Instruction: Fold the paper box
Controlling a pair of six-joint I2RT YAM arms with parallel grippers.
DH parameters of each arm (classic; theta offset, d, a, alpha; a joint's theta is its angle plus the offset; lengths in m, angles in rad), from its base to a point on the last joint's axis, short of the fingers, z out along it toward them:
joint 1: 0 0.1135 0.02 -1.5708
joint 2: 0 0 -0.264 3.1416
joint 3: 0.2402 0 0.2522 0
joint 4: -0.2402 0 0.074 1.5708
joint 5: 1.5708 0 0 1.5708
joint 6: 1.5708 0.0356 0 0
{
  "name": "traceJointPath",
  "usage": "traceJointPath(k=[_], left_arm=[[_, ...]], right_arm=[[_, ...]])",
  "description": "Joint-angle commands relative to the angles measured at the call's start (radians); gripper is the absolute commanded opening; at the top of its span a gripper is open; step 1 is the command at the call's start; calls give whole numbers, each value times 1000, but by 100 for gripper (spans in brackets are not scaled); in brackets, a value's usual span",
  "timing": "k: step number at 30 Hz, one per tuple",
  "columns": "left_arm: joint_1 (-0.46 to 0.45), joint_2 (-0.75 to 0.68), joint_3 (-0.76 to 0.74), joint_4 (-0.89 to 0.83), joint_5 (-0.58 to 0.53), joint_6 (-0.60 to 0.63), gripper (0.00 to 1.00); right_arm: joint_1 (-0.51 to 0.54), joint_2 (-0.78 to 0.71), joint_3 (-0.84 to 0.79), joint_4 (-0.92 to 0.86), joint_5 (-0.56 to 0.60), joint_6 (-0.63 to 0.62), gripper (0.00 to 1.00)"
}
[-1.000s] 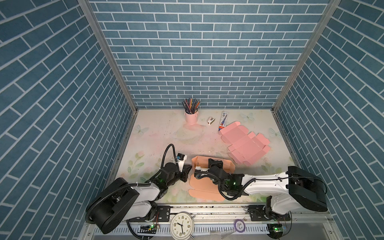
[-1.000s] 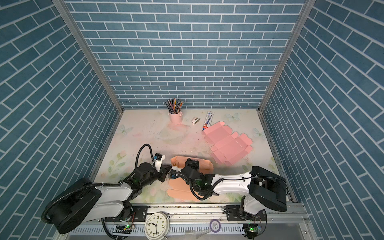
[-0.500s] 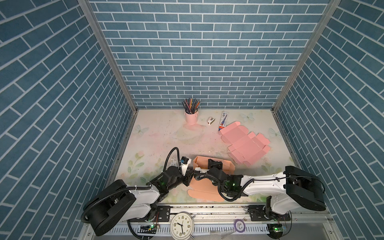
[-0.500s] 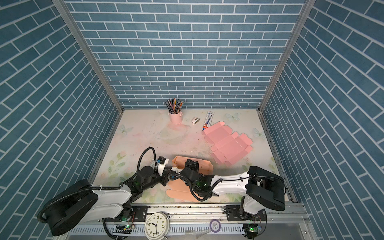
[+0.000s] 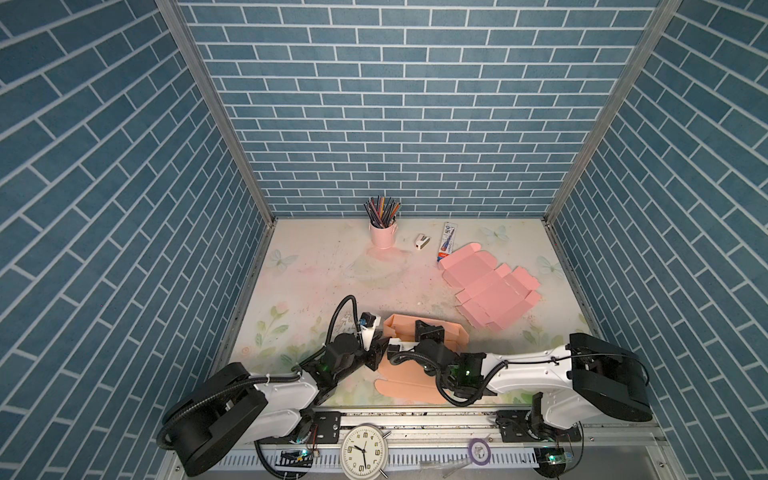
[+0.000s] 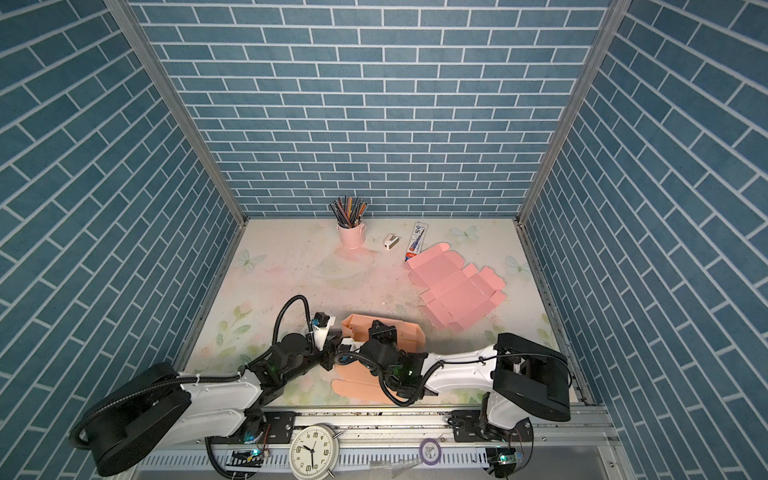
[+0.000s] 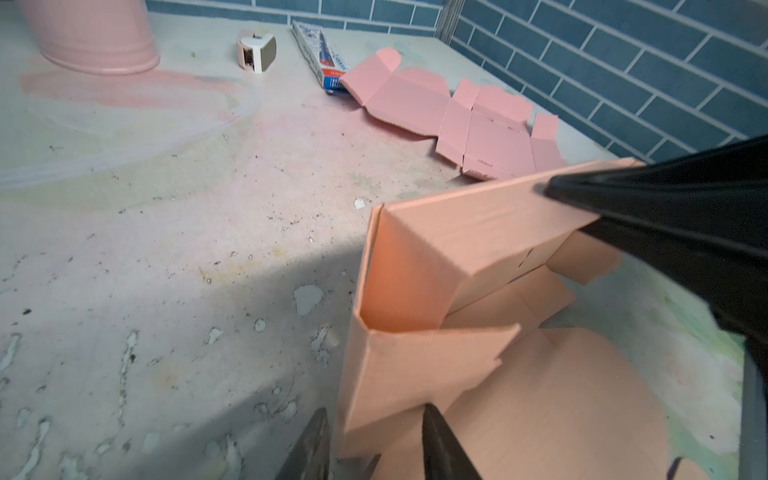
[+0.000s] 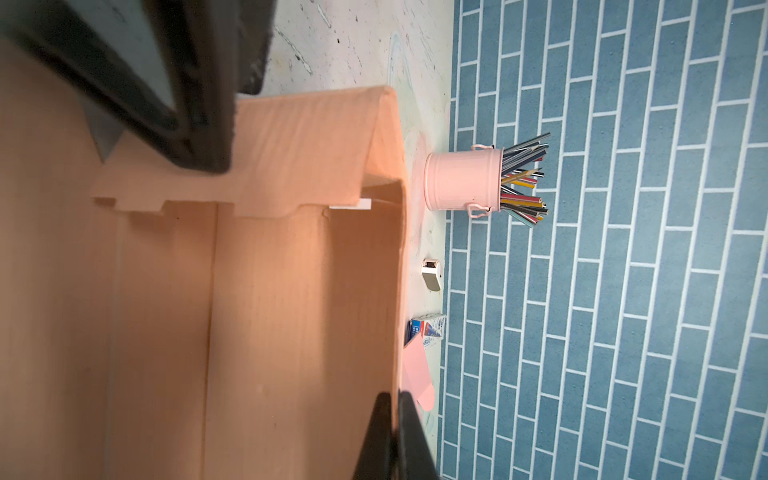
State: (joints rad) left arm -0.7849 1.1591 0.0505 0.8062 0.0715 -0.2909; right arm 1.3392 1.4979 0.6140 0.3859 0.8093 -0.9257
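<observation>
Left wrist view: the left gripper (image 7: pixel 376 415) has its jaws apart, straddling the left end wall of the paper box (image 7: pixel 415 270). Right wrist view: the right gripper (image 8: pixel 395 401) is pinched together on the box's far wall. In both top views the partly folded box sits at the near middle of the table (image 5: pixel 332 266), between the two arms. A flat pink sheet (image 5: pixel 490 291) lies well apart, far right.

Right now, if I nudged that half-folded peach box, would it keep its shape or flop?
Probably floppy: the peach box is thin card, and its side flap stands loose, untucked. Likely light, since the right gripper holds its far wall up by a pinch on the rim. Pushed, it would probably slide, not roll: its flat base lies on the table.
</observation>
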Motion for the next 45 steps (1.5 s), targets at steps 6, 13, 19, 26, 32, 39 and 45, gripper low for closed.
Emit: traceJointPath(k=[6, 13, 19, 26, 32, 39, 45], left_arm=[[104, -82, -11, -22, 77, -15, 38], [112, 55, 72, 6, 151, 37, 44], [112, 126, 126, 14, 184, 73, 45], [111, 186, 147, 61, 244, 83, 45], [103, 192, 146, 94, 247, 67, 44], [88, 198, 147, 111, 164, 63, 34], [45, 202, 160, 106, 56, 72, 27]], right_arm=[[2, -20, -28, -13, -12, -48, 0], [2, -21, -23, -21, -20, -41, 0], [2, -16, -19, -25, -31, -35, 0], [2, -23, -12, -39, -38, -22, 0], [3, -13, -8, -42, -39, -18, 0], [8, -10, 2, -47, -45, -6, 0], [26, -16, 38, -86, -59, 39, 0]])
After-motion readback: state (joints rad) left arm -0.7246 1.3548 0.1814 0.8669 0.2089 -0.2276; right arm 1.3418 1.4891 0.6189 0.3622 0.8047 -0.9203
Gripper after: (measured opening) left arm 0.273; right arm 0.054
